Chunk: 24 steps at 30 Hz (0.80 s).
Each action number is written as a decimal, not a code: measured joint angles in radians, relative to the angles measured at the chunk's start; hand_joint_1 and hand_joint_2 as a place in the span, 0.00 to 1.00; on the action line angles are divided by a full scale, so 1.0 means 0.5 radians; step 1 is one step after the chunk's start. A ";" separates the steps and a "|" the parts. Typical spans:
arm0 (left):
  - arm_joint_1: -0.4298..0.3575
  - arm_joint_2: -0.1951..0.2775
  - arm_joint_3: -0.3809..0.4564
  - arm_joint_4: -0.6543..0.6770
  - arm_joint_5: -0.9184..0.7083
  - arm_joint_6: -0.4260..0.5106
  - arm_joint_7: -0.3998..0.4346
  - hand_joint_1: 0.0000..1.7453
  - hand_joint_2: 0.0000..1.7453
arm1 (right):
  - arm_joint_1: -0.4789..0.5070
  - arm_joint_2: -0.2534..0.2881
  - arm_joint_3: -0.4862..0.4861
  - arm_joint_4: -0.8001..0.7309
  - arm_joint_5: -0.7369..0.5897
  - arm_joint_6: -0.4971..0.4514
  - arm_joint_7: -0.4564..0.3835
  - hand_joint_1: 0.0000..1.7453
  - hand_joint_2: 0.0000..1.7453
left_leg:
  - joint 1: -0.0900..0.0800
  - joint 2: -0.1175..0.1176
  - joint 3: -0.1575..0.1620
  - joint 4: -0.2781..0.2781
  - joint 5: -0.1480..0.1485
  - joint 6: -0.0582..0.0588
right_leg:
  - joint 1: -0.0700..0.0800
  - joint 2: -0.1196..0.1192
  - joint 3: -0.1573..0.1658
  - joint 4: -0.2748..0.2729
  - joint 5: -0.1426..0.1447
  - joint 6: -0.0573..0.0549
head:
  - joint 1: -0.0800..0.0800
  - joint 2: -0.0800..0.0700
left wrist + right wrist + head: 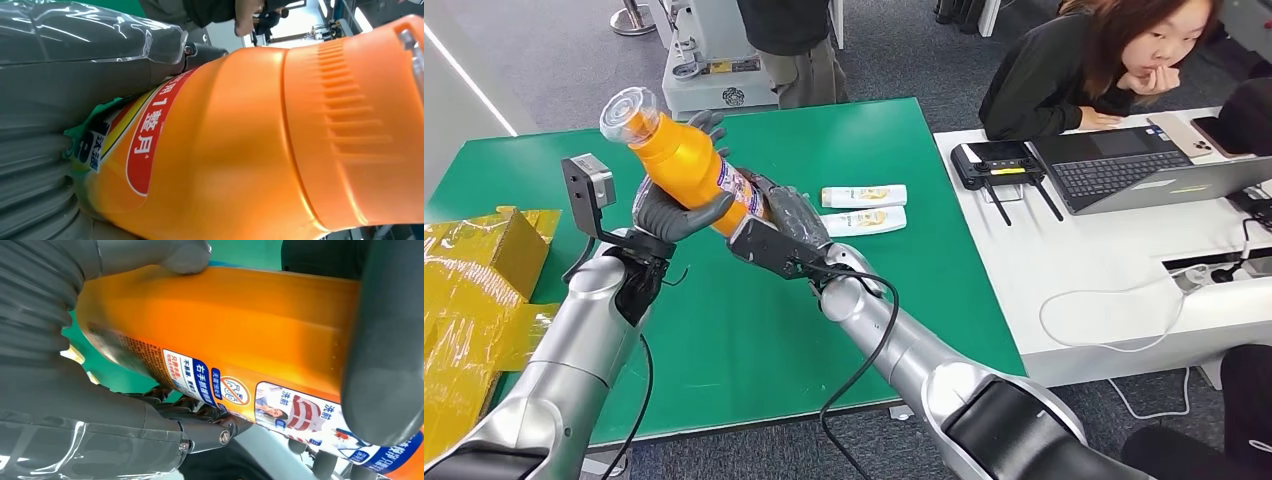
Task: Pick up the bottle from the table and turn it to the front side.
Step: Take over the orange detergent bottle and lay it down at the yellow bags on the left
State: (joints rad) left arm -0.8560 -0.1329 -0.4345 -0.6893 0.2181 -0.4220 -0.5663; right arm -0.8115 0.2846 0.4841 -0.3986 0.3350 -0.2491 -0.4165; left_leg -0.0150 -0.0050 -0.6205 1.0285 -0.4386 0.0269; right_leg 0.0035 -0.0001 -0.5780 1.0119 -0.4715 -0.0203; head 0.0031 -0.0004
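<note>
In the upper left of the head view the orange bottle [686, 158] is held clear above the green table [894, 180], its long axis slanting from the clear cap at the upper left down toward the centre. The left hand [682, 208] wraps its fingers around the upper body while the right hand [776, 232] clasps the lower, labelled end. Both hands are on it, so any turn about that slanted axis probably needs one grasp to loosen

The orange bottle [240, 150] bears "1整月" on its red label patch; its back label seems to read "右手" and "洗前".
</note>
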 joint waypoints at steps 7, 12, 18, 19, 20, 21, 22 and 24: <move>0.022 0.019 0.002 0.000 0.010 0.029 -0.032 0.81 1.00 | -0.001 0.000 0.003 0.021 0.027 0.016 0.010 1.00 1.00 | 0.000 0.000 0.000 0.000 0.000 0.000 | 0.000 0.000 0.000 0.000 0.000 0.000 | 0.000 0.000; 0.055 0.035 0.023 0.000 0.046 0.019 -0.039 0.87 1.00 | 0.017 -0.001 0.011 0.040 0.035 0.018 0.010 1.00 1.00 | 0.000 0.001 0.000 0.000 0.000 0.000 | 0.000 0.001 0.000 0.000 0.000 0.000 | 0.000 0.000; 0.087 0.049 0.033 0.001 0.062 -0.007 -0.039 1.00 1.00 | 0.045 -0.012 0.022 0.056 0.036 0.016 0.009 1.00 1.00 | 0.000 0.001 0.000 0.000 0.000 0.000 | 0.000 0.001 -0.001 0.000 0.000 0.000 | 0.000 0.000; 0.090 0.052 0.036 0.002 0.065 -0.015 -0.039 1.00 1.00 | 0.049 -0.017 0.024 0.058 0.036 0.015 0.008 1.00 1.00 | 0.000 0.001 0.000 0.000 0.000 0.000 | 0.000 0.001 -0.001 0.000 0.000 0.000 | 0.000 0.000; 0.092 0.054 0.040 0.004 0.065 -0.020 -0.039 1.00 1.00 | 0.053 -0.023 0.027 0.060 0.036 0.015 0.004 1.00 1.00 | 0.000 0.001 0.000 0.000 0.000 0.000 | 0.000 0.001 -0.001 0.000 0.000 0.000 | 0.000 0.000; 0.095 0.054 0.043 0.007 0.063 -0.024 -0.040 1.00 1.00 | 0.057 -0.030 0.031 0.062 0.035 0.015 -0.002 0.83 1.00 | 0.000 0.000 0.000 0.000 0.000 0.000 | 0.000 0.000 -0.001 -0.001 0.000 0.000 | 0.000 0.000; 0.096 0.054 0.045 0.011 0.060 -0.028 -0.041 1.00 1.00 | 0.062 -0.038 0.035 0.064 0.033 0.014 -0.012 0.58 1.00 | 0.000 0.000 0.000 0.000 0.000 0.000 | 0.000 0.000 -0.001 -0.001 0.000 0.000 | 0.000 0.000; 0.097 0.053 0.045 0.021 0.054 -0.035 -0.044 1.00 1.00 | 0.073 -0.053 0.040 0.067 0.031 0.014 -0.034 0.09 1.00 | 0.000 0.000 0.000 0.000 0.000 0.000 | 0.000 0.000 -0.001 -0.001 0.000 0.000 | 0.000 0.000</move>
State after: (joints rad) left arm -0.8073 -0.1064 -0.4120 -0.6787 0.2449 -0.4393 -0.5885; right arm -0.7749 0.2579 0.5041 -0.3654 0.3504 -0.2420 -0.4335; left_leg -0.0149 -0.0048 -0.6204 1.0286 -0.4386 0.0269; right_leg 0.0034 0.0000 -0.5783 1.0116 -0.4715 -0.0204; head 0.0032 -0.0004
